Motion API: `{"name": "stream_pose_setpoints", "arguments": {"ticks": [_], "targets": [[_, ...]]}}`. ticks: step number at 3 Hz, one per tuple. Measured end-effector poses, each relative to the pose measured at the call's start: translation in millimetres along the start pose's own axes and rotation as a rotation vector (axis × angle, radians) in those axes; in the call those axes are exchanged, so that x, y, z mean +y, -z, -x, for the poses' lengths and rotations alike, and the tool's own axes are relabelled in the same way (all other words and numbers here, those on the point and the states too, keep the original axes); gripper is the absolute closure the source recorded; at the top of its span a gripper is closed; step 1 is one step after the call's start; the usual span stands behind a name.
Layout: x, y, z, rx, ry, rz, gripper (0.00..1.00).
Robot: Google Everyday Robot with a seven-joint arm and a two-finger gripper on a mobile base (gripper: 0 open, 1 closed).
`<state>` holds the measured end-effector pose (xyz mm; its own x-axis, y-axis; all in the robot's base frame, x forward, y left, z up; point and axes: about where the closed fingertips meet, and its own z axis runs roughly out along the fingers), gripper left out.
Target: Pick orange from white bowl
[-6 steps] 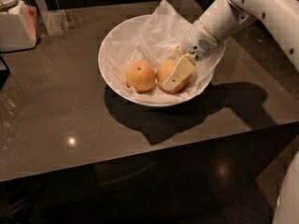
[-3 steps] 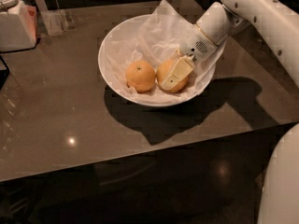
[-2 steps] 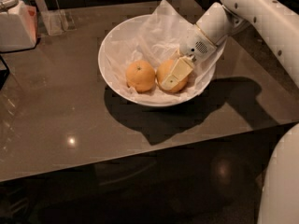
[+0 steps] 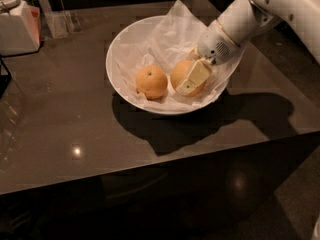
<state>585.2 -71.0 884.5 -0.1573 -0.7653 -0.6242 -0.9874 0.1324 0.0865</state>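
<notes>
The white bowl point(image 4: 113, 79), lined with crumpled tissue paper point(image 4: 172, 31), stands on the dark table. Two oranges lie in it. The orange point(image 4: 178, 75) is the right, slightly larger one. A smaller orange point(image 4: 151, 81) lies just left of it, a little apart. My gripper point(image 4: 187, 82) reaches down into the bowl from the upper right and is shut on the right orange. One cream finger point(image 4: 193, 77) lies flat across the orange's front; the other is hidden behind the fruit. The orange still rests in the bowl.
A white container point(image 4: 17, 26) and a clear plastic stand point(image 4: 59, 23) sit at the table's back left. The table's front edge point(image 4: 150, 168) runs below the bowl, and its right edge lies under my arm point(image 4: 280, 4).
My gripper was open a moment ago. Over the last second it has closed; the gripper stays on the right orange.
</notes>
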Motion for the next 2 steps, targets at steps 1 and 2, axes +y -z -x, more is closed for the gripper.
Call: {"name": "stream_pose_setpoints", "arguments": {"ticks": [1,2], "targets": [[31.0,41.4,22.5,-0.007,0.104,-0.137,1.0],[69.3,80.7,39.5,-0.027,0.182,-0.256,1.0]]}}
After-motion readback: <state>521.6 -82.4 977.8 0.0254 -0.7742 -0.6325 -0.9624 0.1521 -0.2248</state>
